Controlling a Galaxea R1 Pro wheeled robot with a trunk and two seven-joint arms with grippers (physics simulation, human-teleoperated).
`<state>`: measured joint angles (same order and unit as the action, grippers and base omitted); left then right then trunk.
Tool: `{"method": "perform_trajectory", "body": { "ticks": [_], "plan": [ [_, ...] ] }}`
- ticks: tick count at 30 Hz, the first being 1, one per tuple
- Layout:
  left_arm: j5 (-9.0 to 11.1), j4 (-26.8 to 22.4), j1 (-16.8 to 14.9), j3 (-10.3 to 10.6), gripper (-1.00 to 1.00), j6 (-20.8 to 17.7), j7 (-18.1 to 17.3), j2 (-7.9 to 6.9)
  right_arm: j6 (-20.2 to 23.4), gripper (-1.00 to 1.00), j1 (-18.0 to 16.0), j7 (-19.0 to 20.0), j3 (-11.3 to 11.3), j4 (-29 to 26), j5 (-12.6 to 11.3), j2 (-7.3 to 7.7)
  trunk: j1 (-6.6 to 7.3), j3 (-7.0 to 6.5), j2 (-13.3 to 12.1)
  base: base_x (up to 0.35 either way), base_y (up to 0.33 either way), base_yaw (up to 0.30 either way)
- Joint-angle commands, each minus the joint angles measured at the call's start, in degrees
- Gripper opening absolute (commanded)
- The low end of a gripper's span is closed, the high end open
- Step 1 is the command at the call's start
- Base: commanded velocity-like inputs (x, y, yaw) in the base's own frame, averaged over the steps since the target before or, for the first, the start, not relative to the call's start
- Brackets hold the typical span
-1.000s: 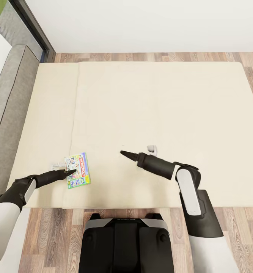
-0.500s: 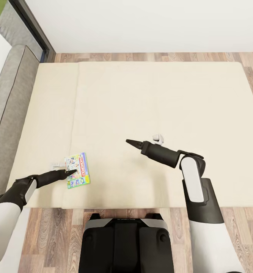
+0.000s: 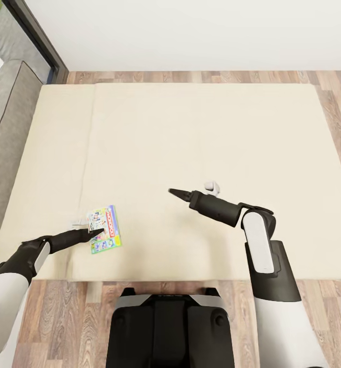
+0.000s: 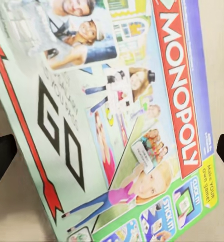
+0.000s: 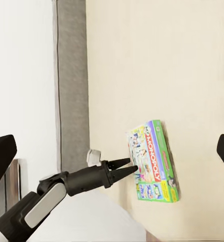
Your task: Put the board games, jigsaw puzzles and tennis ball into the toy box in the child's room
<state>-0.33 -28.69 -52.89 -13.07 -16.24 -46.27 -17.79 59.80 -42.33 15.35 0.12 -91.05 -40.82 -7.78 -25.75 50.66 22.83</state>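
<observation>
One board game, the green-and-white Monopoly box, lies flat on the bed near its front left edge. My left gripper is open and low over the box's left side. In the left wrist view the box is very close, with a dark fingertip at either side. The right wrist view looks across the mattress at the box and the left gripper at its edge. My right gripper hovers open and empty over the middle of the bed.
The grey headboard runs along the left side of the bed. Wood-plank floor and a white wall lie beyond the far edge. A dark window frame stands at the far left. My base is against the bed's front edge.
My right arm has lifted and swung farther over the bed, mostly in the first half second. My base has shifted slightly to the right along the bed. The left gripper and the box have moved right with it.
</observation>
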Motion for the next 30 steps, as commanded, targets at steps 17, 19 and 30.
{"method": "perform_trajectory", "body": {
  "ticks": [17, 19, 30],
  "plan": [
    [-0.02, -0.05, -0.02, -0.29, 1.0, -0.55, 0.14, 0.03, 0.2, 1.0, 0.05, 0.55, 0.08, 0.0, 0.57, -0.37, -0.03, 0.06, 0.09, 0.0, -0.175, 0.0],
    [-0.02, -0.05, -0.02, -0.29, 1.0, -0.55, 0.18, 0.03, 0.2, 1.0, 0.05, 0.55, 0.11, 0.0, 0.57, -0.38, -0.03, 0.04, 0.09, 0.0, -0.234, -0.033],
    [-0.02, -0.05, -0.02, -0.29, 1.0, -0.49, 0.14, 0.04, 0.2, 1.0, 0.06, 0.53, 0.13, 0.0, 0.57, -0.35, -0.03, -0.23, 0.09, -0.001, -0.04, -0.07]
  ]
}}
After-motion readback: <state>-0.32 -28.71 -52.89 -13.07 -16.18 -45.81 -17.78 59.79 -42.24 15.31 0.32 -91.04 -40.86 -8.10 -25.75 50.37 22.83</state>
